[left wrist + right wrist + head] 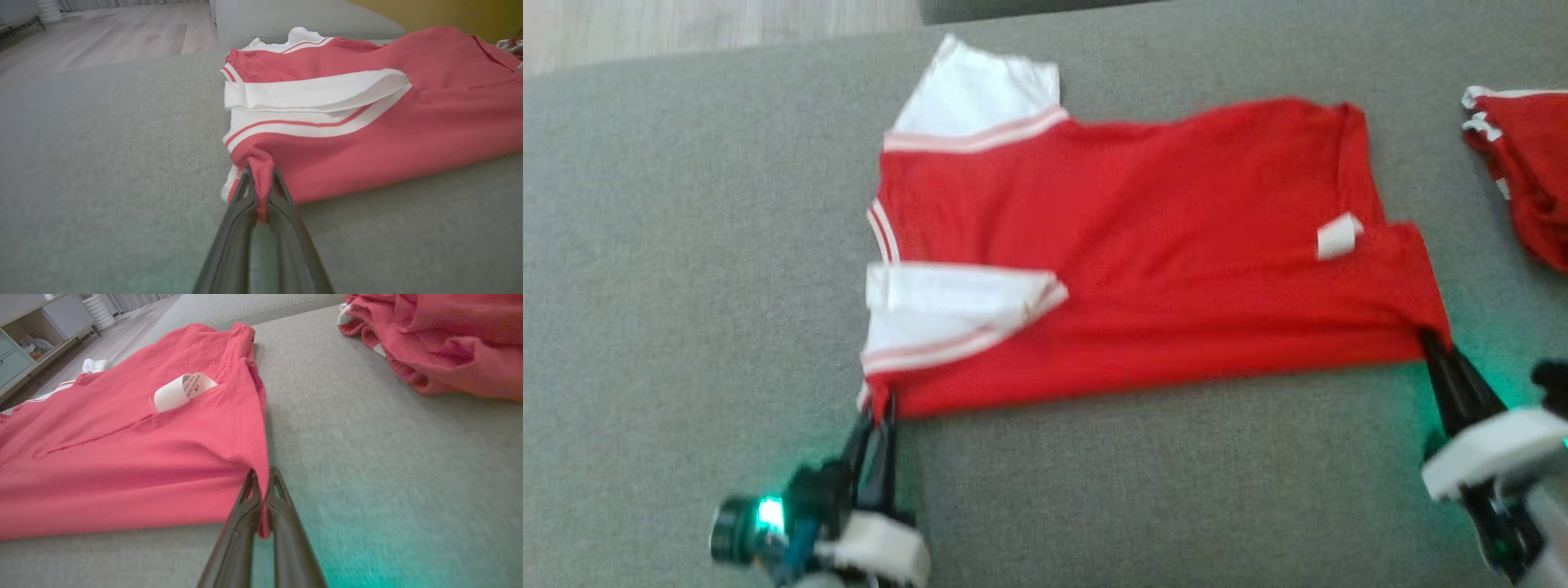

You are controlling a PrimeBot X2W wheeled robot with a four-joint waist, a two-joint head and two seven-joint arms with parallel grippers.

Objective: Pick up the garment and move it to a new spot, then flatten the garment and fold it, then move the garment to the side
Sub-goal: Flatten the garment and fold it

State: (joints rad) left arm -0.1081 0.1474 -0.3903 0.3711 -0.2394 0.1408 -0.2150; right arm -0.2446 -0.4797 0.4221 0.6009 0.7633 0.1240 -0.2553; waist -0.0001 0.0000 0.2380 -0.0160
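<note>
On the grey cushion (pixel 686 245), left gripper (pixel 880 406) and right gripper (pixel 1427 335) each pinch a corner of the seemingly half-folded garment (pixel 1135 245).

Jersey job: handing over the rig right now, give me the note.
Left pincer: shut on the jersey, near corner at the sleeve end.
Right pincer: shut on the near corner at the hem end.
Jersey: spread mostly flat on the grey cushion, near white sleeve turned in over the red body, tag showing. A smaller red bundle lies apart, to the right.
Done: laid out, flattened, both near corners gripped.
Left: probably fold the far edge over, then shift the jersey aside.
</note>
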